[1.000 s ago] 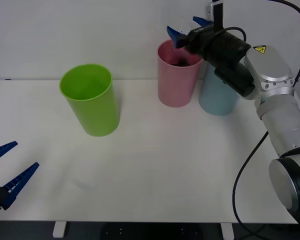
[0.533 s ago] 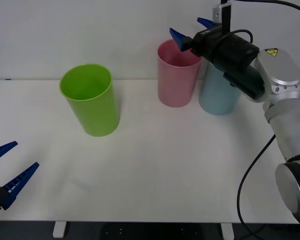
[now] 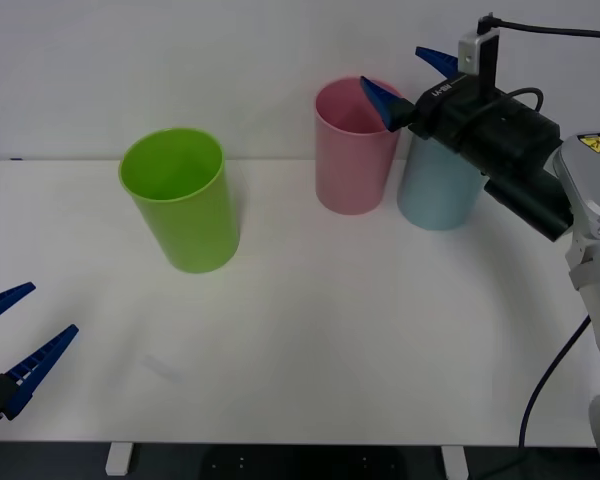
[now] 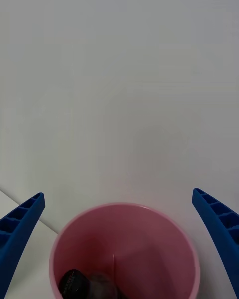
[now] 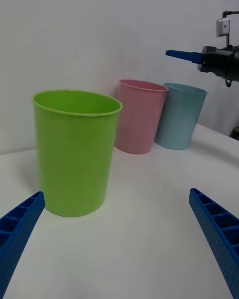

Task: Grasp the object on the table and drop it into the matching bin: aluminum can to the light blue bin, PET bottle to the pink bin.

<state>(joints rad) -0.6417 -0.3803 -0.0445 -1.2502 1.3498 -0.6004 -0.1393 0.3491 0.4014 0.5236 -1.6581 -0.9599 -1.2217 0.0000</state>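
My right gripper [image 3: 412, 76], upper right, gapes empty above the pink bin [image 3: 353, 150]; the bottle [image 4: 92, 284] lies inside it.

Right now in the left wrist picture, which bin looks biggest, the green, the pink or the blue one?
1. lime green bin: looks biggest, but it stands nearest the camera.
2. pink bin and light blue bin: look about alike, both farther back, so I won't rank them.
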